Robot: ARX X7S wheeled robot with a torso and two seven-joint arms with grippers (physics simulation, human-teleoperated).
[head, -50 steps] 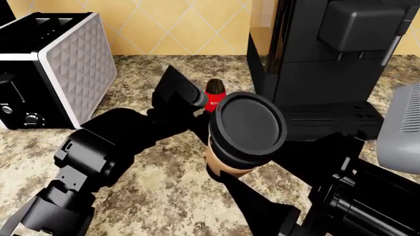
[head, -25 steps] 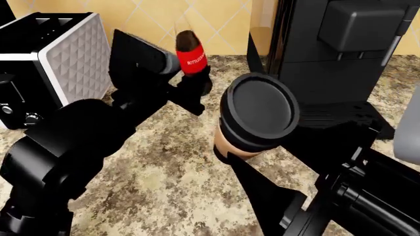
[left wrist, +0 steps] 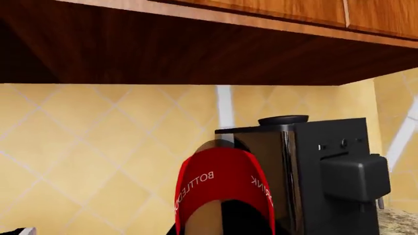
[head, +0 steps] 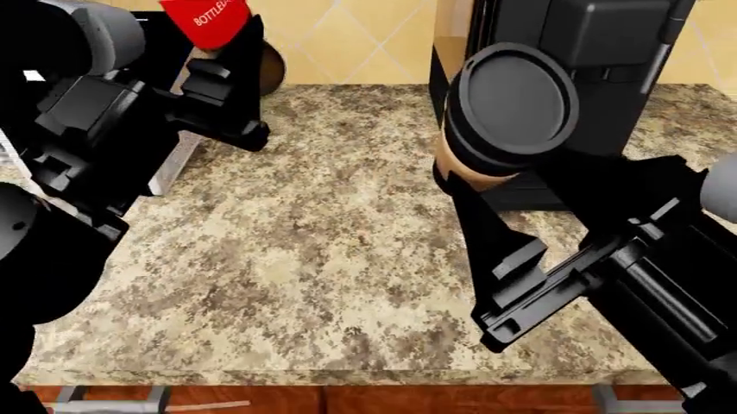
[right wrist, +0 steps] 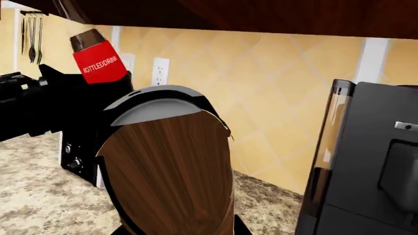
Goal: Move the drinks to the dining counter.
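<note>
Right, the cola bottle is up off the brown-speckled counter, carried high by my left gripper, which is closed around its lower body with the red label showing above the fingers. The cork-sleeved cup is also clear of the counter, pinched low on its sleeve by my right gripper, lid tilted toward the head camera.

I judge both drinks to be light and rigid. The bottle looks smooth and narrow, so it may twist in the grip if I swing the arm fast. The cork sleeve should give better friction (the black lid would be a poor place to grab, since it might pop off). Holding each one low on the body, as now, leaves the tops free but makes them top-heavy in the grip, so I would move gently.

I cannot tell what either drink holds; the cup is lidded and the bottle's dark body shows nothing of its fill.

Around them stand a black coffee machine just behind the cup and the tiled yellow wall. The dining counter is not in sight in any view.
</note>
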